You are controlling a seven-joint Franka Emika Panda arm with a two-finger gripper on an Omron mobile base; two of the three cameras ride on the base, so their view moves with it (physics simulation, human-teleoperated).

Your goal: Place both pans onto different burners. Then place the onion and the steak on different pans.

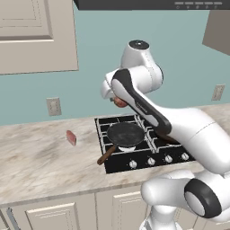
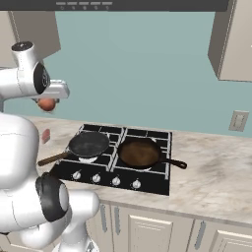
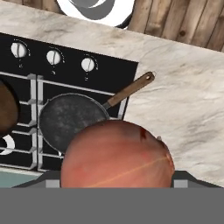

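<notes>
Close under my hand camera, the onion [image 3: 117,155] sits gripped in the tool [image 3: 117,186], jaws spread wide around its sides; I see the same ball held high in the air above the back left of the cooktop [image 2: 152,184]. Below it, the black pan [image 3: 72,119] rests on a front burner, its wooden handle [image 3: 129,90] sticking out past the cooktop edge over the surface [image 1: 40,166]. Just beside it, the reddish-brown pan [image 2: 139,152] occupies the neighbouring front burner. Farther left, well apart from the stove, the steak [image 1: 71,137] lies on the surface, not yet moved. My worry is the drop: the onion is round and held well above the pan, so I judge a release from this height would let it bounce or roll over the shallow rim onto the grates. It also hangs nearer the pan's back rim than its middle, so I'd centre it before lowering. Swinging down carelessly could clip the long handle and drag the pan off its burner. No brands or readable writing appear; the knobs [image 3: 54,57] carry only tiny marks I cannot make out.
</notes>
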